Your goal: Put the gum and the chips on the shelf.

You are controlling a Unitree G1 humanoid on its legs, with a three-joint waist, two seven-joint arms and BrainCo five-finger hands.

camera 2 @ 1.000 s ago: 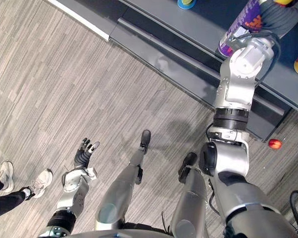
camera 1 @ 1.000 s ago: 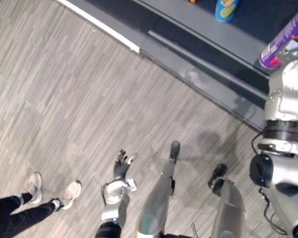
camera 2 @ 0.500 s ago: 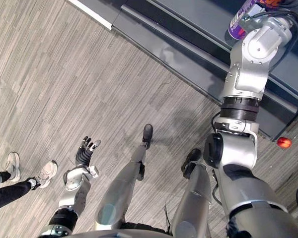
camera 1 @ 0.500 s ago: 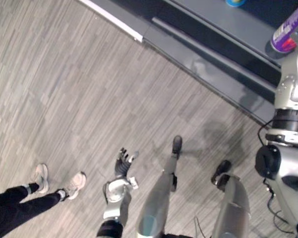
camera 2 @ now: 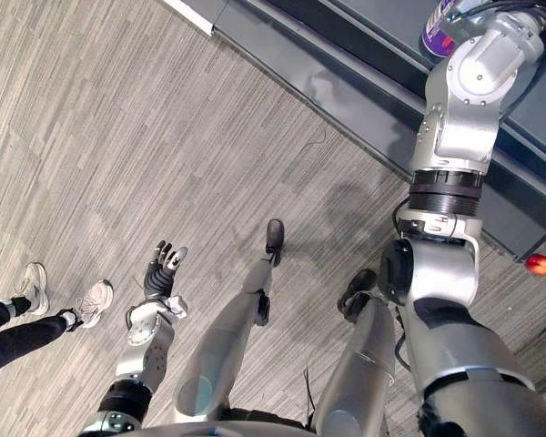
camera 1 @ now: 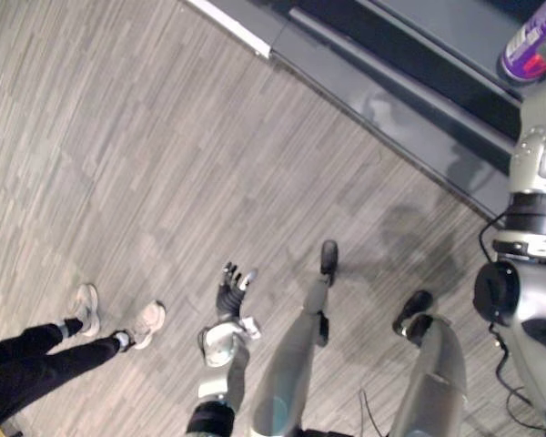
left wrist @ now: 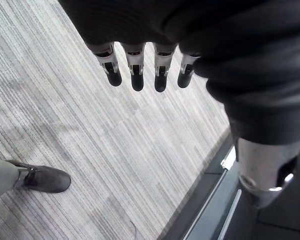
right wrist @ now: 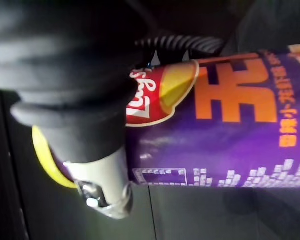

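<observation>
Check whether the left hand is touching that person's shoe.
Apart. In the left eye view a strip of bare floor shows between the left hand and the nearer shoe.

Chips can [camera 1: 532, 41] at shelf [camera 1: 437, 41], right; person's shoes [camera 1: 148, 321] left

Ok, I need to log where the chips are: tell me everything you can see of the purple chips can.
The chips can is a purple tube with glossy sides, orange print, a red-and-yellow logo and a yellow end. It is over the dark grey shelf, close against the right hand. Whether it rests there cannot be told.
</observation>
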